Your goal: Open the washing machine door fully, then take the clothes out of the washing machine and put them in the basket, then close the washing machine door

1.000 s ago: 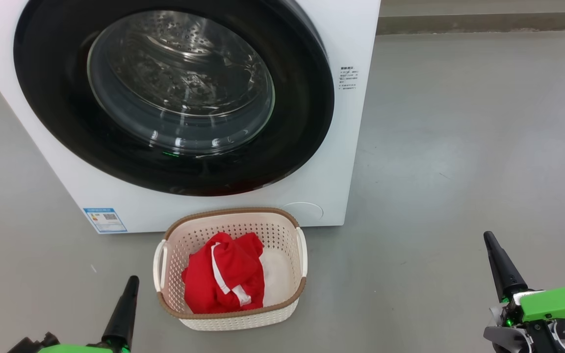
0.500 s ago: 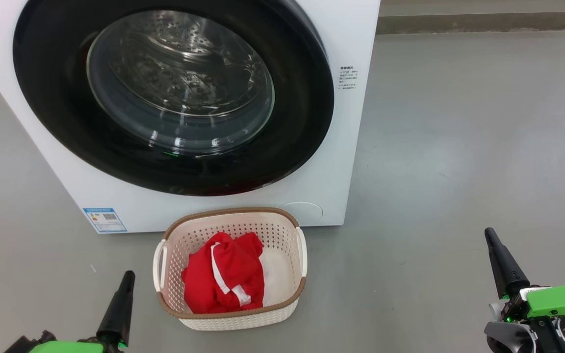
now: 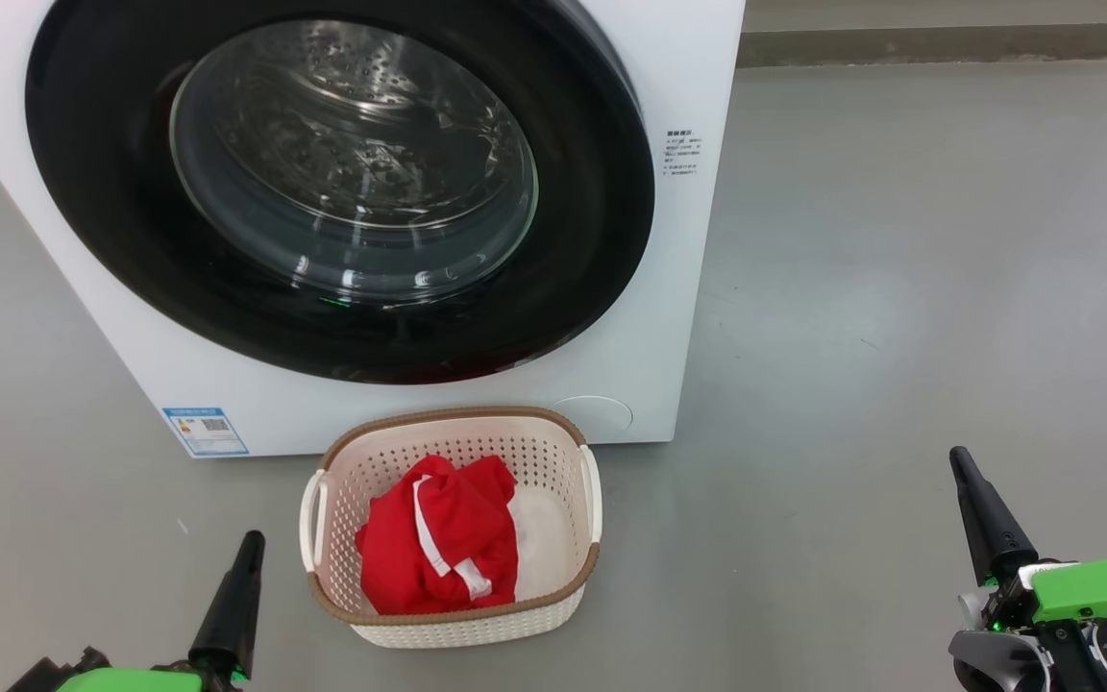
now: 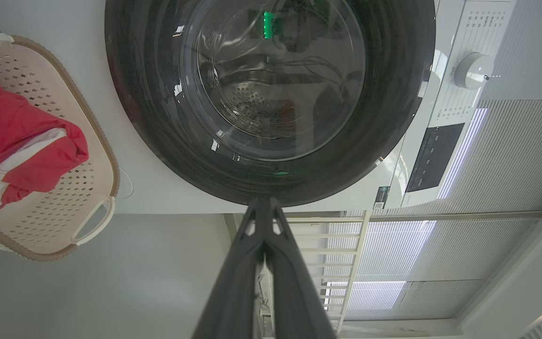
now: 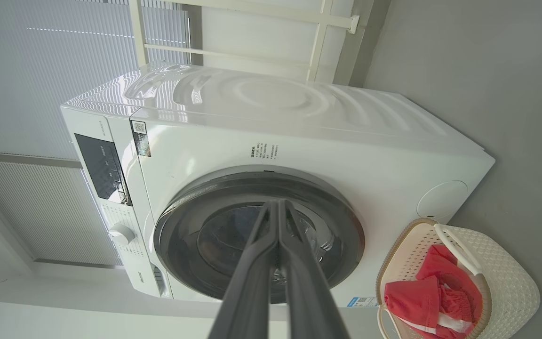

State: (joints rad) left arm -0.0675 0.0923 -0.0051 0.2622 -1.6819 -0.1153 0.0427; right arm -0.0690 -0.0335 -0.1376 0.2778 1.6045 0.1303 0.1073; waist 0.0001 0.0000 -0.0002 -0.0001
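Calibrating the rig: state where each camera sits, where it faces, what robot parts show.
Head view: on the head, facing forward and down at the washing machine door and the basket of clothes; left claw lower left, right claw lower right.
Left wrist view: on the left wrist, facing the door along its shut fingers.
Right wrist view: on the right wrist, facing the whole washing machine along its shut fingers.
Shared: all three show door, basket, clothes; both wrist pictures are rolled sideways.

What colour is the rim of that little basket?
Brown, with a woven look, atop the cream perforated plastic basket; clearest in the head view.
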